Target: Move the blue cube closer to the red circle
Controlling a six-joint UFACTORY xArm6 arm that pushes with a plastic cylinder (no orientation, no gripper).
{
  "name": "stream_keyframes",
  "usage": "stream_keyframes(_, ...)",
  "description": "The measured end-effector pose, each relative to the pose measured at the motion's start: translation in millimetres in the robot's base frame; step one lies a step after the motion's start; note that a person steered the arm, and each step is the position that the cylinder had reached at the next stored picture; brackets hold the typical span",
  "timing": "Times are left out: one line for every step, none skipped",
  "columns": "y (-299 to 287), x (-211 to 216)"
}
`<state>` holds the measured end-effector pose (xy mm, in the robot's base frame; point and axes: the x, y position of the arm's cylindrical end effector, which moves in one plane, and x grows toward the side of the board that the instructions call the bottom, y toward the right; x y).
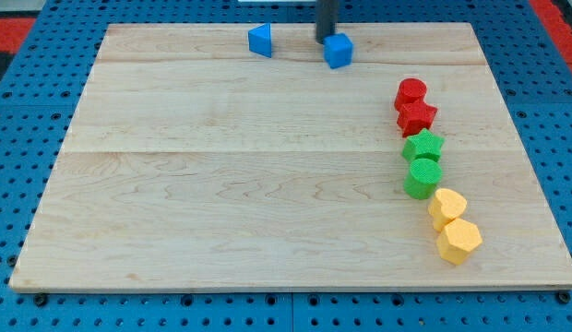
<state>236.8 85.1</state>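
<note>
The blue cube (339, 51) sits near the board's top edge, right of centre. My tip (325, 39) is at the cube's upper left corner, touching or nearly touching it. The red circle (411, 91) lies to the lower right of the cube, at the top of a column of blocks on the view's right.
A second blue block, wedge-like (260, 40), sits left of the cube near the top edge. Below the red circle come a red star (416, 117), a green star (423, 146), a green cylinder (422, 178) and two yellow blocks (446, 207) (459, 241). The wooden board (221, 184) lies on a blue pegboard.
</note>
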Motion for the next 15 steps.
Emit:
stream_keyframes(50.7, 30.0)
stream_keyframes(44.4, 29.5)
stream_keyframes(-42.1, 0.9)
stream_keyframes(-91.7, 16.3)
stream_keyframes(-49.9, 28.3)
stream_keyframes(12.8, 36.9)
stream_keyframes(19.2, 60.0)
stream_keyframes(20.8, 82.4)
stream_keyframes(21.3, 87.1)
stream_keyframes(0.4, 112.1)
stream_keyframes(4.7, 140.9)
stream_keyframes(46.9, 121.7)
stream_keyframes(51.7, 88.4)
stream_keyframes(37.9, 83.3)
stream_keyframes(-59.4, 83.7)
